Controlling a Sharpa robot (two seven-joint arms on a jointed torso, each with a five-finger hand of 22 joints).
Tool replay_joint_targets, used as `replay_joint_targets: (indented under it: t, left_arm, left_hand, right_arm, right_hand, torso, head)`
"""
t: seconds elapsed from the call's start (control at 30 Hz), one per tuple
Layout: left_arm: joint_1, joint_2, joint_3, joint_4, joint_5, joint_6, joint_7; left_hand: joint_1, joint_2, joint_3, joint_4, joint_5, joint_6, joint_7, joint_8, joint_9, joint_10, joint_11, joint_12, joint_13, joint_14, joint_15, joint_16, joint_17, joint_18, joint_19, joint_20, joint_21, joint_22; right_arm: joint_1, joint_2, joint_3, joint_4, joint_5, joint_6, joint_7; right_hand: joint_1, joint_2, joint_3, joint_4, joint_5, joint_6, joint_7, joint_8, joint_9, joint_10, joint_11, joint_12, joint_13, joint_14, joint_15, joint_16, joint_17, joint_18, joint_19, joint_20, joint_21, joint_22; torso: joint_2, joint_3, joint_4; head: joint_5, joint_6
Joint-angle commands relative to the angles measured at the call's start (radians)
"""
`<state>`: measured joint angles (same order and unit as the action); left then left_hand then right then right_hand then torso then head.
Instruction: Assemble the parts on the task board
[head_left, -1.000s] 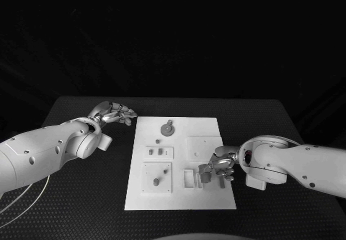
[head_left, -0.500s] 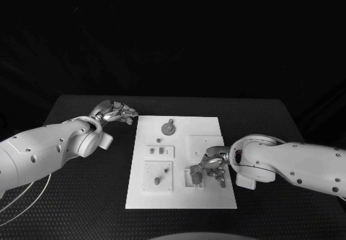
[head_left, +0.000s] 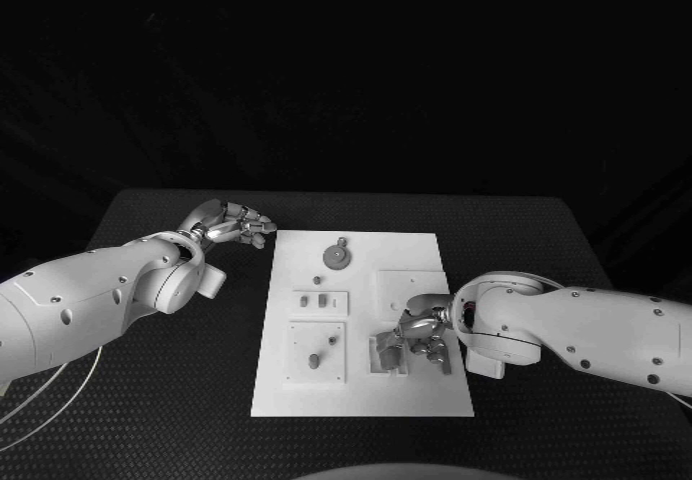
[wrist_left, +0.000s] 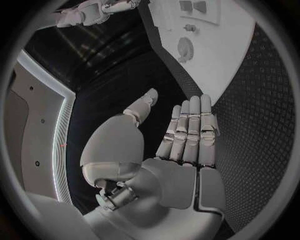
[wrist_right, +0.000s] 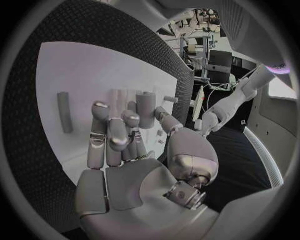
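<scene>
We see the right hand (head_left: 415, 336) low over the task board (head_left: 361, 400), fingers curled around a small part (wrist_right: 145, 109); whether it truly grips, we cannot tell. Left hand (head_left: 231, 224) hovers beside the board's far corner, fingers apart, holding nothing.

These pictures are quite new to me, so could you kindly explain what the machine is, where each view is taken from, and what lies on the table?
It is a robot with two white arms, each ending in a silver robot hand. The head view looks down from the robot's head at a black table. In the middle lies the white task board, carrying small grey parts, among them a round geared piece.

The other two pictures come from fisheye cameras at the wrists. The left robot hand hovers off the board's far left corner; its wrist view shows the fingers straight and empty. The right robot hand is over the board's near right part, fingers curled by a cylindrical part. Whether it grips that part, I cannot tell.
</scene>
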<state>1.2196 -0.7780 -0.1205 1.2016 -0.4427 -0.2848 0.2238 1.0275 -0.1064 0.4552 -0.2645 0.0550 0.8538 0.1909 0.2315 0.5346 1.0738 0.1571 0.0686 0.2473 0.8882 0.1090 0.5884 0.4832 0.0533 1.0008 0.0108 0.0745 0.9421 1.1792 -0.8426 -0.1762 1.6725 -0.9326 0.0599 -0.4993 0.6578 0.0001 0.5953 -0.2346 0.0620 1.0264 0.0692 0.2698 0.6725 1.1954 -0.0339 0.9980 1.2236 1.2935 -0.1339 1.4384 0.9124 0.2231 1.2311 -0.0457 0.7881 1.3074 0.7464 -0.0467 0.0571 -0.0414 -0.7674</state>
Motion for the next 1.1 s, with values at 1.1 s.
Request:
replay_joint_targets:
  t: [1.1]
  left_arm:
    - [0.001, -0.003, 0.000, 0.004, 0.006, 0.015, 0.005]
  left_hand:
    - [-0.014, 0.001, 0.002, 0.007, -0.004, -0.004, -0.002, 0.007, -0.002, 0.003, -0.002, 0.000, -0.002, 0.005, 0.002, -0.007, 0.005, 0.018, 0.000, 0.000, -0.004, -0.001]
  right_arm:
    - [-0.013, 0.020, -0.002, -0.027, -0.031, 0.028, -0.003]
  right_hand:
    - [-0.047, -0.055, 0.021, 0.050, 0.002, 0.011, 0.010, -0.014, 0.004, 0.000, 0.002, -0.010, 0.001, -0.006, -0.006, -0.013, -0.010, 0.039, 0.006, -0.004, -0.013, 0.017]
  torso:
    - [0.000, -0.0003, -0.0004]
  head:
    - [0.005, -0.005]
